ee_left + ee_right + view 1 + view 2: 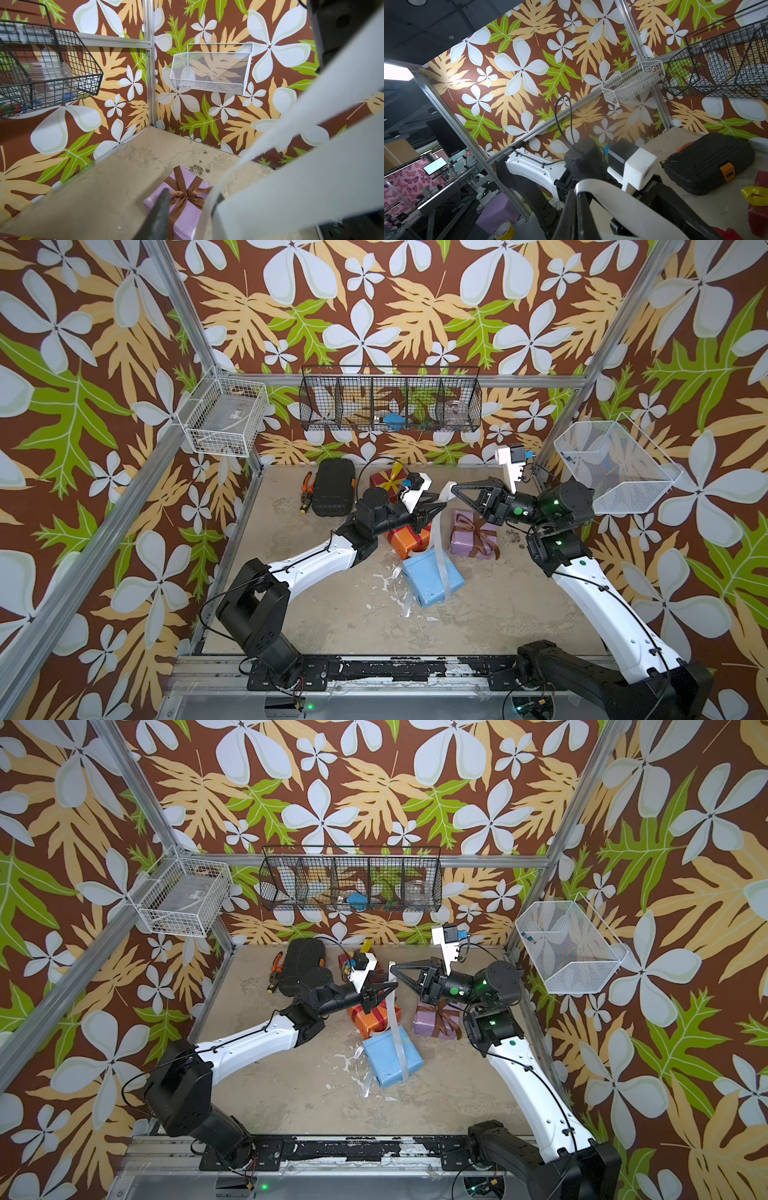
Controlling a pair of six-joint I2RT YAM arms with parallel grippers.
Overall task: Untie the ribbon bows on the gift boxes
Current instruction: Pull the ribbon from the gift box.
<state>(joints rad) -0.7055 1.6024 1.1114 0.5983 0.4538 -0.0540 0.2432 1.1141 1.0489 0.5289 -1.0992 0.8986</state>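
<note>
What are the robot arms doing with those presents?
They are untying ribbons. Both arms are at the white ribbon up in the air above the blue box: the right gripper pinches one end, and the left gripper's fingers are closing on it lower down. That ribbon is already loose and trails over the box. The lilac box still has its brown bow, and the dark red box at the back keeps its yellow bow.

I see even, bright overhead light, soft shadows; wrist views wide-angle warped, near white ribbon (311, 166) blurred; ceiling lamp (396, 71) glaring.
</note>
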